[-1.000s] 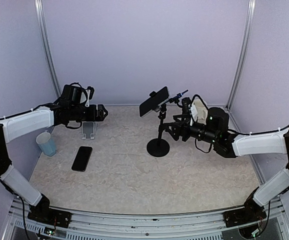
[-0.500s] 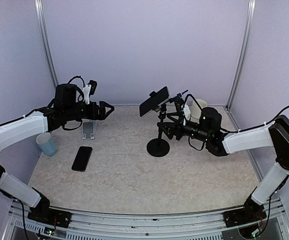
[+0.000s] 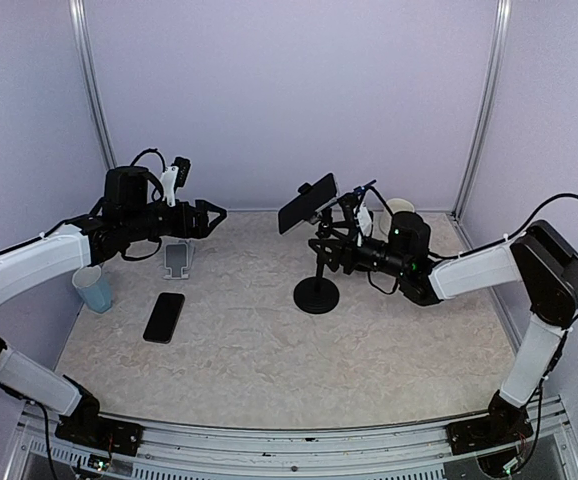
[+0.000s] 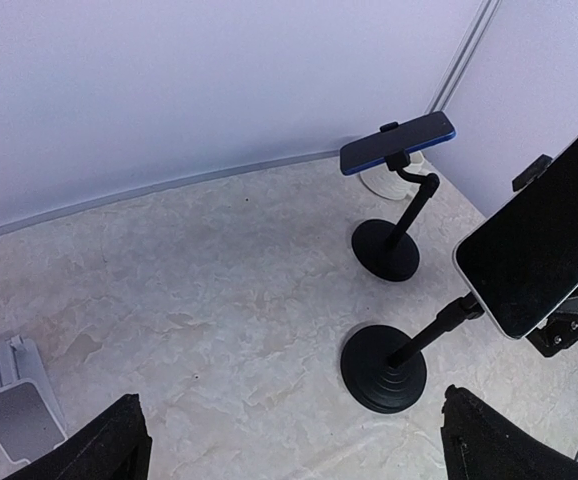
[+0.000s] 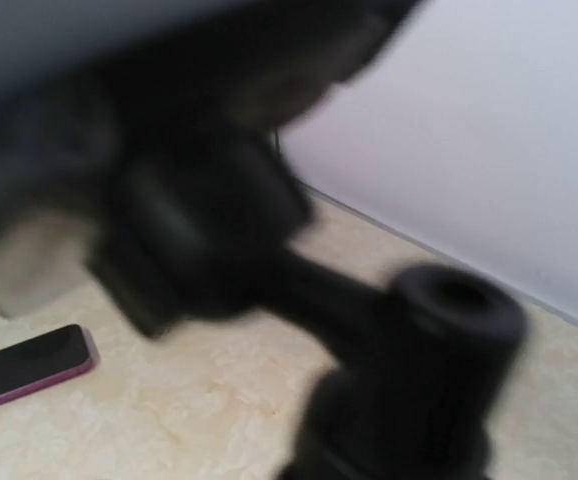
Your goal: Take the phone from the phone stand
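Phone (image 3: 307, 203) clamped tilted atop phone stand (image 3: 317, 296), near bench (image 3: 249, 350) far edge, right of mid; right gripper (image 3: 323, 250) by stand neck — jaw state can't tell, view blurred; left gripper (image 3: 213, 216) wide open, empty; est. stiff, light, slick glass — grip by long edges.

Pale lilac matte panel walls (image 3: 289, 100) close in the space at the back and on both sides. A slim silver aluminium post (image 3: 87, 90) runs up the back left corner; a matching silver corner post (image 3: 491, 100) runs up the back right. The floor of the enclosure is a beige marbled tabletop (image 3: 269, 370), mottled with paler veins; a thin grey seam (image 4: 169, 185) marks where it meets the back wall. A silver slotted metal rail (image 3: 289, 445) runs along the near edge. The light is soft and even; shadows on the tabletop are faint and blurred at their edges.
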`<state>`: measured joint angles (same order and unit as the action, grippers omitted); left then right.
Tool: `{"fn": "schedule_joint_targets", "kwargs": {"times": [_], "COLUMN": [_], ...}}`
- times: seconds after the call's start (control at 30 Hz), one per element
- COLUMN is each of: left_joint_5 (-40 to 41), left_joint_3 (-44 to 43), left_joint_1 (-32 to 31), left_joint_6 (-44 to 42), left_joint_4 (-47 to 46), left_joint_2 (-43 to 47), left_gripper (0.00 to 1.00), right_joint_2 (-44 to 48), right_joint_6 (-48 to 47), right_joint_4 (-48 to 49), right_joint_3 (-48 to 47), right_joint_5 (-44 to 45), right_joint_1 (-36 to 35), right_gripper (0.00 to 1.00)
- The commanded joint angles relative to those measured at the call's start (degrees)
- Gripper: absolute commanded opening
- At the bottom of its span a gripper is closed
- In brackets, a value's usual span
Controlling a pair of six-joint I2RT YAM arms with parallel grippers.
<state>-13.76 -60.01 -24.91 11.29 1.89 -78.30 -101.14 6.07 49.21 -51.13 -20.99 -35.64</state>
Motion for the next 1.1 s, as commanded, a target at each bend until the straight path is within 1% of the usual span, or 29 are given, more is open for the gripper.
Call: {"fn": "schedule_joint_targets", "kwargs": {"times": [0.0, 0.2, 0.3, 0.43, 0.53, 0.73, 0.9, 1.07], "left_joint_5": [-0.81, -0.89, -0.57, -0.79, -0.52, -0.22, -0.13, 0.16], "left_joint_3": [0.18, 0.23, 0.24, -0.04, -0.27, -0.37, -0.35, -0.94], "left_joint_1": [-0.23, -0.49, -0.48, -0.49, -0.54, -0.93, -1.87, -4.22], "left_joint_6": [-0.91, -1.15, -1.43, -1.67, -1.75, -2.53, -3.06, -4.21], "left_joint_4": [-1.06, -1.02, -0.93, -0.88, -0.77, -0.35, 0.25, 1.24], "left_joint_2": [1.2, 0.97, 0.96, 0.87, 0.83, 1.13, 1.44, 2.37], "left_gripper": [0.99, 0.99, 0.99, 0.99, 0.99, 0.99, 0.99, 0.99], "right_joint_2": [-0.93, -1.96, -2.45, -2.66, -2.51, -1.24, -0.04, 1.8], "right_joint_6": [0.44, 0.58, 0.62, 0.7, 0.7, 1.41, 3.05, 4.91], "right_joint_4": [2.11, 2.41, 1.97, 1.78, 1.38, 0.96, 0.67, 0.83], "right_joint_3": [-2.14, -3.54, -4.11, -4.58, -4.77, -4.65, -5.07, -4.52], "right_joint_5": [-2.16, -6.11, -7.69, -9.23, -10.53, -14.02, -17.31, -21.06], "right_joint_1": [1.3, 2.45, 2.91, 3.42, 3.92, 4.69, 5.05, 5.05], "right_gripper": [0.68, 0.59, 0.53, 0.49, 0.43, 0.33, 0.3, 0.26]}}
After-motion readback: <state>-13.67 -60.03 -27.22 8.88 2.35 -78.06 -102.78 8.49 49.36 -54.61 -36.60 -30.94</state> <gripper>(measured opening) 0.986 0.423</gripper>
